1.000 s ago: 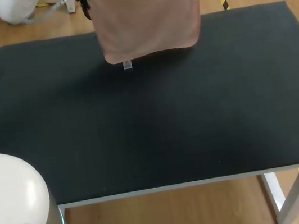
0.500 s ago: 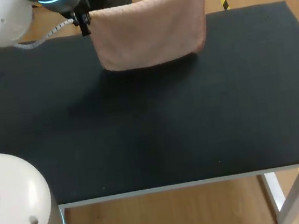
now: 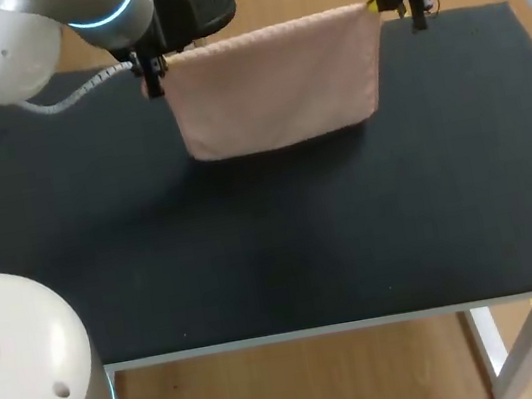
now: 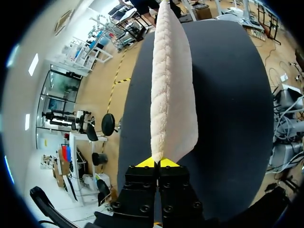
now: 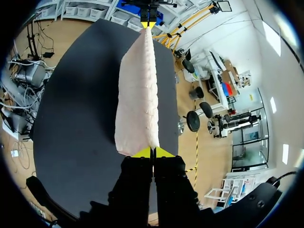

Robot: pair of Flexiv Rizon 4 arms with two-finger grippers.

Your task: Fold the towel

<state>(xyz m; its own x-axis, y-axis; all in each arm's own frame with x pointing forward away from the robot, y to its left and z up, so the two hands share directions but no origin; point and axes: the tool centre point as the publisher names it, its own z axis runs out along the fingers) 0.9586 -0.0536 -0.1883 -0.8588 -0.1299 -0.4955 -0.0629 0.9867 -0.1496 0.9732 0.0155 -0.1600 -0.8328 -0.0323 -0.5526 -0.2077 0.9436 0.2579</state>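
Note:
A pale pink towel [image 3: 273,85] hangs doubled over, stretched between my two grippers above the far part of the black table [image 3: 272,239]. My left gripper [image 3: 152,68] is shut on the towel's upper left corner, and my right gripper [image 3: 374,5] is shut on its upper right corner. In the left wrist view the towel [image 4: 170,90] runs straight ahead from my left gripper [image 4: 158,162] to the other gripper [image 4: 164,2]. The right wrist view shows the towel [image 5: 140,90] pinched in my right gripper [image 5: 153,153], with my left gripper [image 5: 148,21] at its far end. The towel's lower edge hangs near the tabletop; contact cannot be told.
The black table surface [image 3: 272,239] stretches wide in front of the towel to the white front edge [image 3: 327,329]. My arms' white bases [image 3: 26,379] stand at the near corners.
Both grippers have come down and toward the near side with the towel, so its top edge and the grippers are now in view; the hanging towel's lower edge has moved nearer over the table.

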